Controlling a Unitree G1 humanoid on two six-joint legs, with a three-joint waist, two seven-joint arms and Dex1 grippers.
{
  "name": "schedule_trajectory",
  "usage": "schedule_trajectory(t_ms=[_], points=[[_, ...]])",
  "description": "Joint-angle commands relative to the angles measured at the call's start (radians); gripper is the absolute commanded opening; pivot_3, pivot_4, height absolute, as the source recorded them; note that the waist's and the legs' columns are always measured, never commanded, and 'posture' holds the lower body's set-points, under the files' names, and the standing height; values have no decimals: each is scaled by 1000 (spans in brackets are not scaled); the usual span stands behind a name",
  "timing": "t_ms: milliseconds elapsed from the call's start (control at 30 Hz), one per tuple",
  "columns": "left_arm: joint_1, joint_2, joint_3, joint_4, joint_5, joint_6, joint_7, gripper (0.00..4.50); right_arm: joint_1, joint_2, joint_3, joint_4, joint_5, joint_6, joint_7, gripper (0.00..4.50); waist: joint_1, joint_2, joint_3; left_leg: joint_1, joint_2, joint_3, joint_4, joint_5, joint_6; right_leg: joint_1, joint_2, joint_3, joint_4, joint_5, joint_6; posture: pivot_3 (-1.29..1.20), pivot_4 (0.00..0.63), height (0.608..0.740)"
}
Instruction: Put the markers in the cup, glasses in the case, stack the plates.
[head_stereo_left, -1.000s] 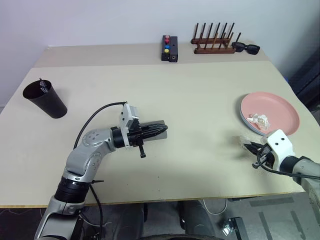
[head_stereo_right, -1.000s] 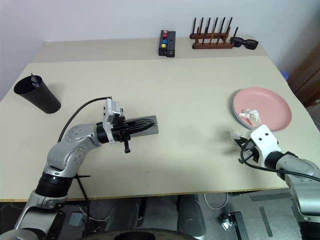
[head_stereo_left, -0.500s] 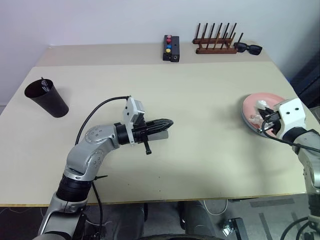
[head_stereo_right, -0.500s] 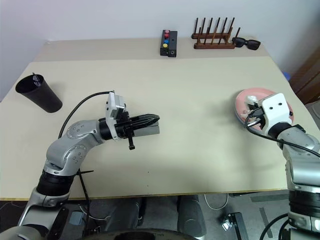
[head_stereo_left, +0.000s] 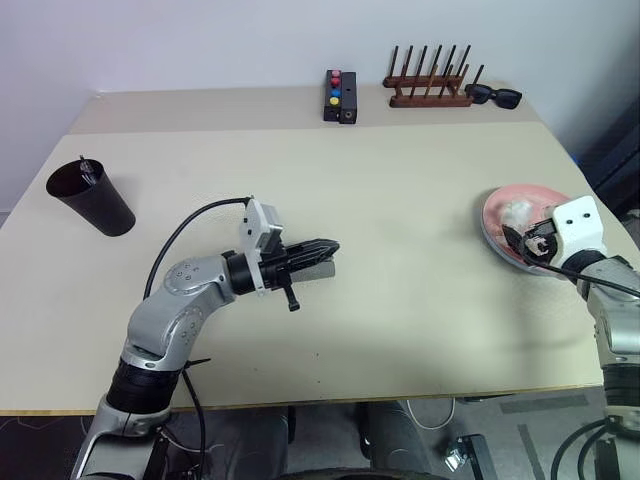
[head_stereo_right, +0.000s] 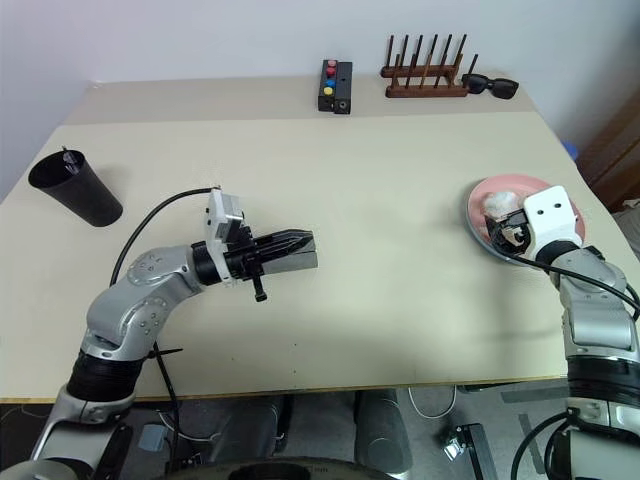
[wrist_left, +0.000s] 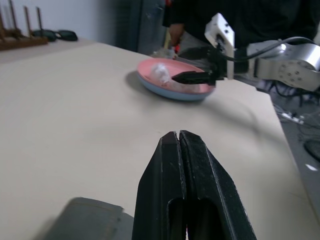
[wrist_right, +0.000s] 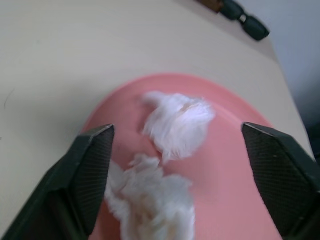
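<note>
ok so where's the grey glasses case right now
The case lies near the table's middle in the head views, on the robot's left, directly beneath the shut left gripper, far from the cup.

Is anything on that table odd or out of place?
Yes: two white crumpled paper-like wads lie on the salmon pink round plate, which sits stacked on the light blue plate. They look like litter.

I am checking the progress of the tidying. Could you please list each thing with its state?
cup: upright, markers inside
case: shut, flat on table
pink plate: stacked on blue plate, white scraps on it
sunglasses: folded, beside rack
left gripper: shut, empty
right gripper: open over pink plate
</note>
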Motion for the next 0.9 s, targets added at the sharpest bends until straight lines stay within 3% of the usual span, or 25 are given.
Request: schedule_trajectory(t_ms=[33,233,400,633,900], points=[[33,42,95,-19,2,-47,11,0,-24,-2,-33,-60,75,-56,77,3842,-4,0,0,0,0,0,-1,0,0,0,0,0,0,0,0,0,150,734],[185,145,284,-8,3,-94,22,0,37,18,30,-214,227,-14,303,3842,-2,0,0,1,1,0,-1,0,0,0,1,0,0,0,0,0,150,734],[369,180,410,-14,47,-164,51,0,18,39,63,-211,292,19,394,3842,0,0,0,1,1,0,-1,0,0,0,0,0,-1,0,0,0,150,734],[491,153,506,19,74,-248,104,0,-46,66,103,-111,266,-14,431,3842,3,0,0,1,1,0,0,0,0,0,0,0,-1,0,-1,0,150,734],[518,136,504,22,76,-278,129,0,-90,72,116,14,249,-80,481,3842,3,0,0,0,1,0,-1,0,0,0,0,0,-1,0,-1,0,150,734]])
